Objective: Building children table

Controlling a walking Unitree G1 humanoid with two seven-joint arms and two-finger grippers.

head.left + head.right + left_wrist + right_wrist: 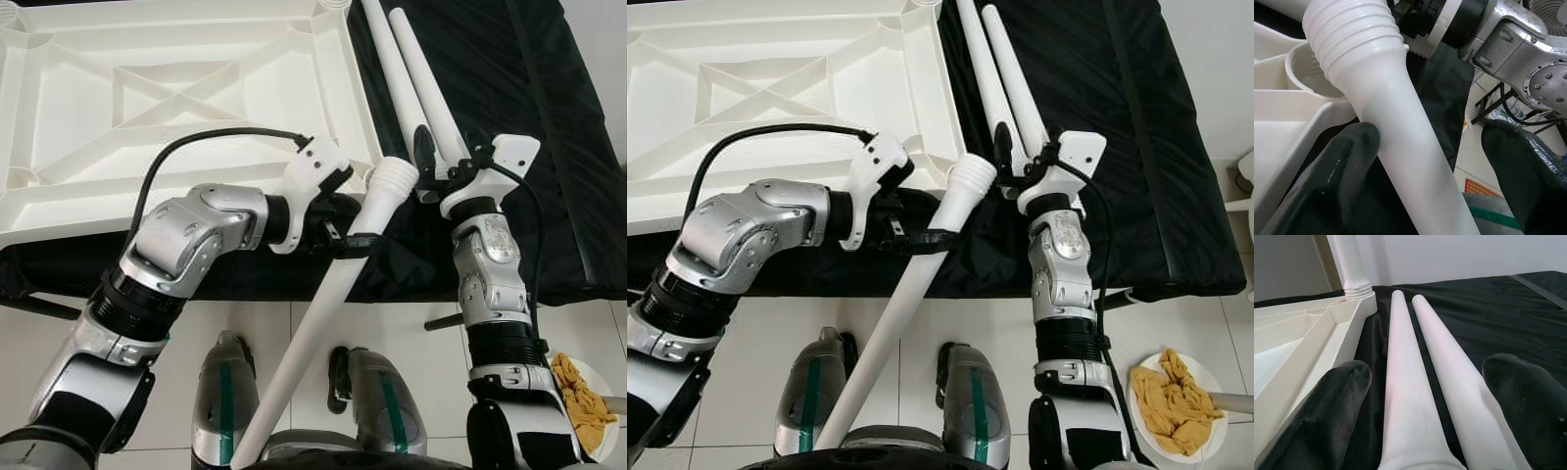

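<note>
Between parted left gripper (345,235) jaws, table leg (323,323) slanting, threaded end toward tabletop (176,108), right gripper (446,162) jaws parted.

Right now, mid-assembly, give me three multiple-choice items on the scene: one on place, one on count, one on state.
1. The loose table legs lie:
A on the black cloth
B on the floor
C inside the tabletop

2. How many loose legs lie before the right claw?
A one
B two
C four

3. The left claw:
A hangs idle
B grips a rag
C has its fingers around a threaded table leg

Answers: 1 A, they rest on dark fabric beside the upturned tabletop. 2 B, a pair side by side. 3 C, fingers flank its shaft.
</note>
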